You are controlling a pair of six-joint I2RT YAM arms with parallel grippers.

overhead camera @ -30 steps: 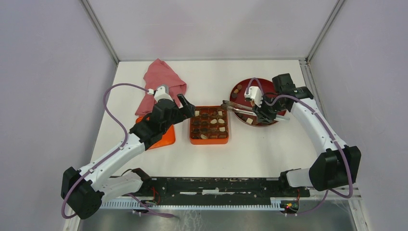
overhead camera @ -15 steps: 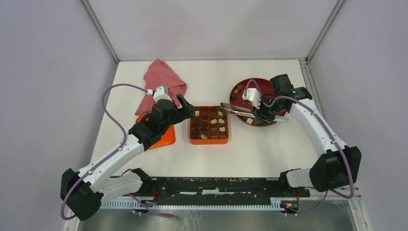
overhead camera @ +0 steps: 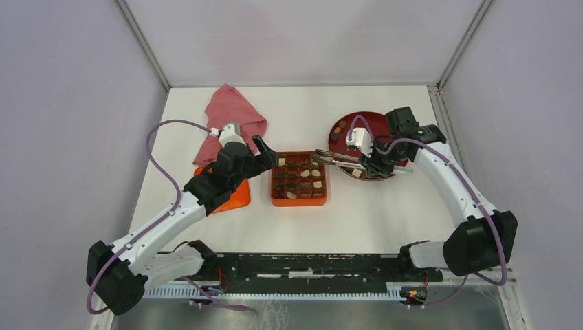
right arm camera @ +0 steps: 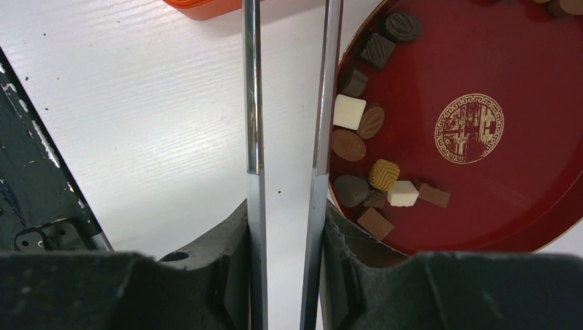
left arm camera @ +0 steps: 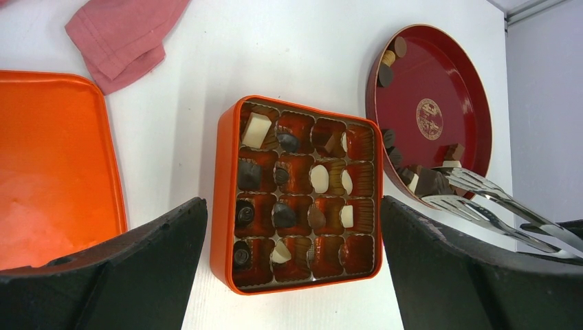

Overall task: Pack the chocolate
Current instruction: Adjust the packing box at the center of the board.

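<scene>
The orange gridded box (overhead camera: 298, 201) sits mid-table, with chocolate (left arm camera: 318, 178) in many of its cells. More chocolate (right arm camera: 349, 111) lies along the near-left edge of the dark red plate (right arm camera: 509, 82). My left gripper (left arm camera: 292, 206) hovers open above the box (left arm camera: 223, 206); in the top view this left gripper (overhead camera: 265, 157) is at the box's left side. My right gripper (right arm camera: 285, 213) is shut on metal tongs (right arm camera: 252, 103). The tongs (overhead camera: 337, 157) reach from the plate (overhead camera: 375, 124) toward the box's far right corner. I cannot tell whether their tips hold a piece.
The orange lid (overhead camera: 234, 196) lies left of the box, under my left arm. A pink cloth (overhead camera: 230, 117) is bunched behind it. Grey walls close in the table on three sides.
My right arm has barely moved the tongs, so their tips are still close to the box. The left arm has not moved.
</scene>
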